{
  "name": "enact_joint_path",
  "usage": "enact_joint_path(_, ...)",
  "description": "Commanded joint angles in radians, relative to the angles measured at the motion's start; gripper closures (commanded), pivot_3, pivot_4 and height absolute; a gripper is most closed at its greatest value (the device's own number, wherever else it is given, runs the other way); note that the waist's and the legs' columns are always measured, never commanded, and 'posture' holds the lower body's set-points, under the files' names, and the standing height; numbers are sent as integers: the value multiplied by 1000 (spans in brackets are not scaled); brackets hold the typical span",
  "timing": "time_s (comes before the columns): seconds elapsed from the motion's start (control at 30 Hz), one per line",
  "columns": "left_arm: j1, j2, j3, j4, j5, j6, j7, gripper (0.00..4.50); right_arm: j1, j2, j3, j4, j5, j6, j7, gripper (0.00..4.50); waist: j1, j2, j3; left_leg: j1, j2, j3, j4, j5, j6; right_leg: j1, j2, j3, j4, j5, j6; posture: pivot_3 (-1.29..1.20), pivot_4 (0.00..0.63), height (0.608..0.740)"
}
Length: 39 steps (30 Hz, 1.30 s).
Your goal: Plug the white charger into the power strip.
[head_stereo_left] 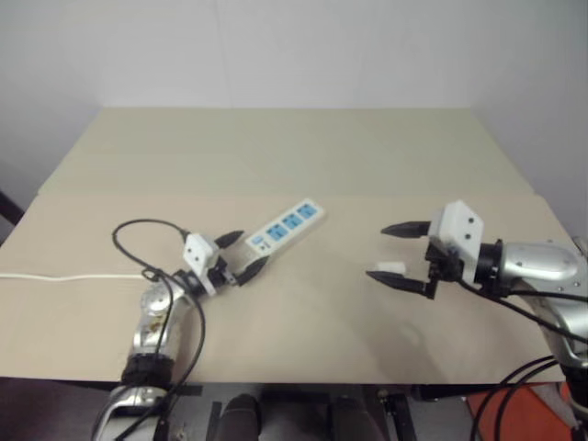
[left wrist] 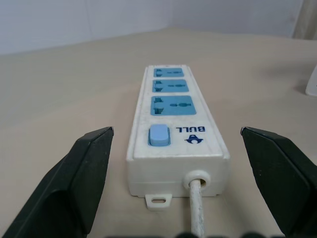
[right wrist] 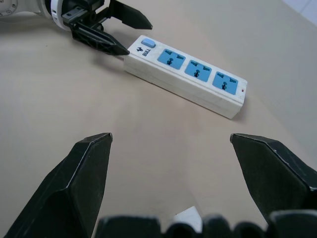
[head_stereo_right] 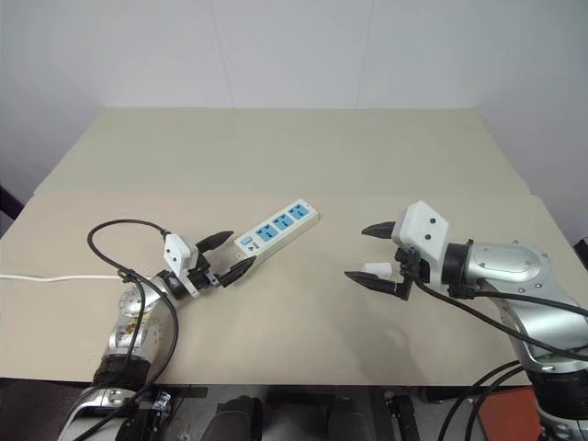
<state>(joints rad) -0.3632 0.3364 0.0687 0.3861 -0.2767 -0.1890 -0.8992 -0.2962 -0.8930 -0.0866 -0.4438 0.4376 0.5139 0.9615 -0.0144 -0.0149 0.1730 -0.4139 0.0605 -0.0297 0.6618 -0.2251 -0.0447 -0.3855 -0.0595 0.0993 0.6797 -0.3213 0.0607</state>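
Observation:
The power strip (head_stereo_left: pixel 287 227) lies slantwise on the tan table, its three blue sockets facing up. My left gripper (head_stereo_left: pixel 246 254) is open at the strip's switch end (left wrist: pixel 158 135), with one finger on each side of that end. In the right wrist view, one left fingertip (right wrist: pixel 124 49) sits right at the strip's corner. The white charger (head_stereo_right: pixel 377 270) lies on the table to the right. My right gripper (head_stereo_right: pixel 356 252) hovers open just above it, and a bit of the charger (right wrist: pixel 190 215) peeks out below its fingers.
The strip's thin white cord (head_stereo_left: pixel 55 276) runs off to the table's left edge. A black cable (head_stereo_left: pixel 138 225) loops over my left arm. The table's far half (head_stereo_left: pixel 294 147) is bare, up to a white wall.

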Motion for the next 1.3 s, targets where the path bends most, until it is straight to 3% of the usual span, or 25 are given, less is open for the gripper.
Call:
enact_joint_path(0.03, -37, 11, -3, 17, 8, 29, 20, 13, 4, -2, -22, -38, 14, 7, -12, 0, 0, 0, 0, 0, 0, 0, 0, 0, 0, 0, 0, 0, 0, 0, 0, 0, 150, 740)
enact_joint_path(0.87, -62, -15, -45, 38, 27, 37, 38, 13, -14, -13, -23, -29, 15, 23, -17, 0, 2, 0, 0, 0, 0, 0, 0, 0, 0, 0, 0, 0, 0, 0, 0, 0, 150, 740)
enact_joint_path(1.0, -78, -16, -55, 53, 28, 44, 21, 1204, -9, -12, -25, -28, 12, 26, -22, 0, 2, 0, 0, 0, 0, 0, 0, 0, 0, 0, 0, 0, 0, 0, 0, 0, 150, 740)
enact_joint_path(1.3, -80, -21, -63, 56, 38, 50, 25, 1295, -5, -13, -27, -27, 10, 26, -31, 0, 4, 0, 0, 0, 0, 0, 0, 0, 0, 1, 0, 0, 0, 0, 0, 0, 150, 740)
